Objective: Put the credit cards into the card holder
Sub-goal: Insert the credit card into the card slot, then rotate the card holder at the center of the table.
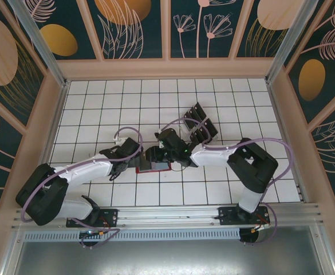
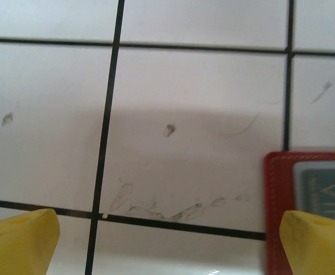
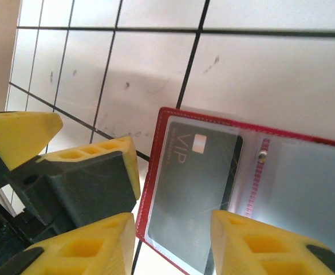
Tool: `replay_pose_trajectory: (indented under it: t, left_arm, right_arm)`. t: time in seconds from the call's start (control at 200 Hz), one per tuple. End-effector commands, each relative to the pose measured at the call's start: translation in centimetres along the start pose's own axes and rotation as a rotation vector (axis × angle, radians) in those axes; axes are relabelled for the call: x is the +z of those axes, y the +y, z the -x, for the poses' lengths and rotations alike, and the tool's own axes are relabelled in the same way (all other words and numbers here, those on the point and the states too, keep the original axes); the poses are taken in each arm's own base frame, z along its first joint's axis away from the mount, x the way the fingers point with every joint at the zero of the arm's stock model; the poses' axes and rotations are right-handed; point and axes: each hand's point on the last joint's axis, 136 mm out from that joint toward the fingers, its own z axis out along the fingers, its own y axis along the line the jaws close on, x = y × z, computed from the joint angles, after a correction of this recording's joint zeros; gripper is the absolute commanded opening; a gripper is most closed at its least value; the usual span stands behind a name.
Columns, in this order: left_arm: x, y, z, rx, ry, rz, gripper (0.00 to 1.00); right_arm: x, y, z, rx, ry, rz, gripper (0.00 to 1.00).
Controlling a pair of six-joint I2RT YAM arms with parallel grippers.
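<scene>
Card holder (image 3: pixel 293 189) shows its VIP credit card (image 3: pixel 193 183) at the right wrist, overhead a red strip; all jaws spread.

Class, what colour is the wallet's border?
Red; the wallet shows best in the right wrist view.

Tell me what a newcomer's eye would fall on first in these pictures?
The red card holder lying open at the middle of the white tiled table draws the eye first. In the right wrist view a dark card marked VIP sits in one of its clear pockets, by the yellow fingers of the open right tool. Beyond it, black credit cards stand tilted in a row.
</scene>
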Motion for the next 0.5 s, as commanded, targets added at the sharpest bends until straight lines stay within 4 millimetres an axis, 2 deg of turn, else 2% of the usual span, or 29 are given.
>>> replay_pose_trajectory:
  t: [0.0,0.22,0.495]
  left_arm:
    - [-1.3,0.1,1.7,0.016,-0.035,0.008,0.98]
    - [-1.9,-1.4,2.6,0.022,-0.035,-0.056,0.98]
    - [-1.2,-2.8,1.7,0.004,0.000,-0.126,0.98]
  right_arm:
    - [-1.0,-2.1,0.1,-0.035,-0.008,-0.087,0.43]
    - [-0.1,-5.2,0.0,-0.091,0.031,-0.208,0.45]
    - [0.4,-6.6,0.3,-0.124,0.040,-0.268,0.45]
